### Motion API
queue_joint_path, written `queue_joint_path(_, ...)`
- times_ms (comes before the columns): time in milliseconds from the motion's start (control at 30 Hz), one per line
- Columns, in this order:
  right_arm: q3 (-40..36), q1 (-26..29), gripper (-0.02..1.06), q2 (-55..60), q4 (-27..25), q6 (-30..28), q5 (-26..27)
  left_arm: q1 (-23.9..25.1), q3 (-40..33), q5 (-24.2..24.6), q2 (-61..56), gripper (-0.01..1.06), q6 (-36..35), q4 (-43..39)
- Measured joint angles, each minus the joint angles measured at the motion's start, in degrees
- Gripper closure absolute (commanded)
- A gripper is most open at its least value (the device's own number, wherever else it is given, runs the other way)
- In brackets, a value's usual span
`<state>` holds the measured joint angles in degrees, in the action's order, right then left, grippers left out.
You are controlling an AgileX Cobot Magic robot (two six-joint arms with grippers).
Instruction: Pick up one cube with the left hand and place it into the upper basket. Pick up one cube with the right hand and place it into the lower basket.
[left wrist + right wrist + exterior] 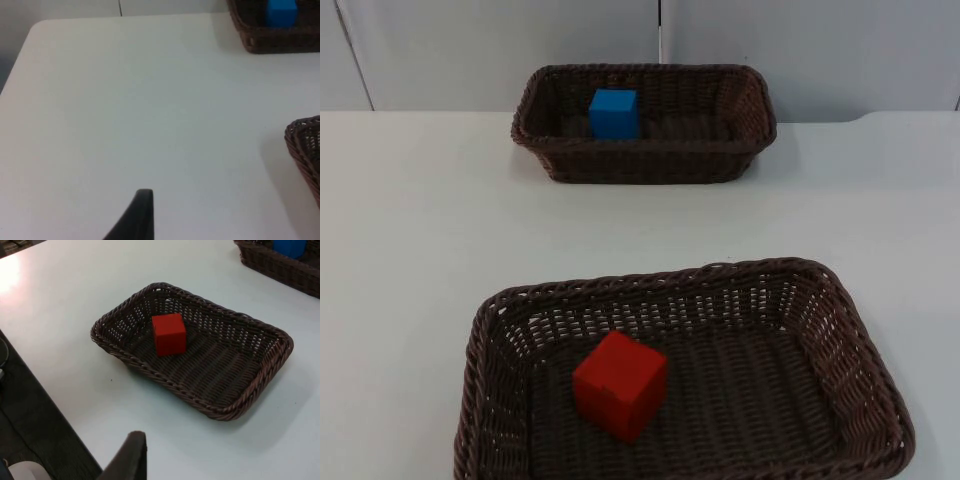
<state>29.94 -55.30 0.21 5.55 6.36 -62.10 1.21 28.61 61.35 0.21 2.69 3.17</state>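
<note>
A blue cube [614, 113] sits inside the upper brown wicker basket [645, 168] at the back of the table. A red cube [619, 385] rests, turned at an angle, in the left half of the lower wicker basket [865, 345] near the front. My left gripper [142, 215] hangs over bare table, well left of both baskets; the blue cube [281, 12] and the lower basket's rim [302, 145] lie far from it. My right gripper [131, 457] is held back from the lower basket [240, 405], looking at the red cube [169, 334]. Both arms wait, holding nothing.
The white table top [420, 220] runs open between and beside the baskets. A grey partition wall [500, 50] stands right behind the upper basket. The table's edge [45, 385] drops to dark floor beside the lower basket.
</note>
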Motion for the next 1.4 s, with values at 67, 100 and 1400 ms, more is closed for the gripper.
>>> queue_joint_path(67,0.0,0.0,-0.01,0.0,0.0,0.0,0.0,0.2,0.0,0.0,0.0,0.0,0.0,0.0)
queue_joint_path(100,0.0,0.0,-0.01,0.0,0.0,0.0,0.0,0.4,0.0,0.0,0.0,0.0,0.0,0.0)
queue_joint_path(1400,0.0,6.2,-0.01,0.0,0.0,0.0,0.0,0.5,0.0,0.0,0.0,0.0,0.0,0.0)
